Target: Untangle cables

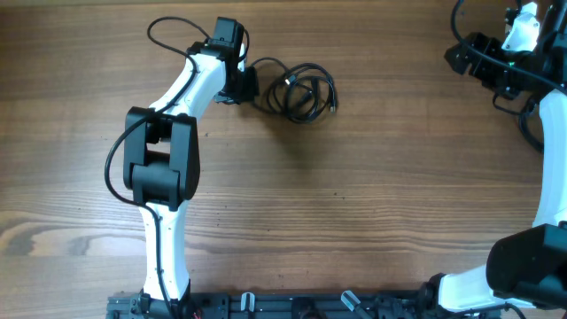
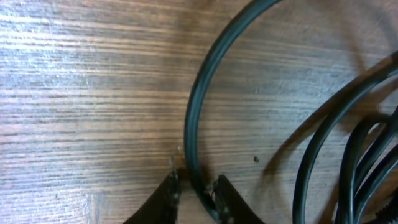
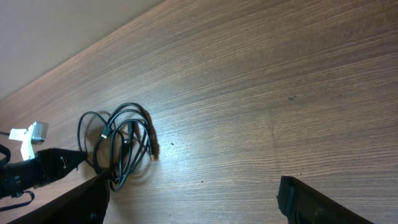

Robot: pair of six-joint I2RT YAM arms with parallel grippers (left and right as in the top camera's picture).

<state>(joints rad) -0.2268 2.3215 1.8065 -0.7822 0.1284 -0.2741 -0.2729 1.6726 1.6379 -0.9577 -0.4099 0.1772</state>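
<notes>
Downward, left hand (image 2: 194,186) pinching one cord of the cables (image 2: 188,124), right hand (image 3: 193,186) wide open

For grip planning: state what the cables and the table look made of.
Cables: likely rubber or plastic sheath, smooth black, faint sheen along the curve. Table: wood or wood-look laminate, matte brown, straight grain lines; which is unclear.
</notes>
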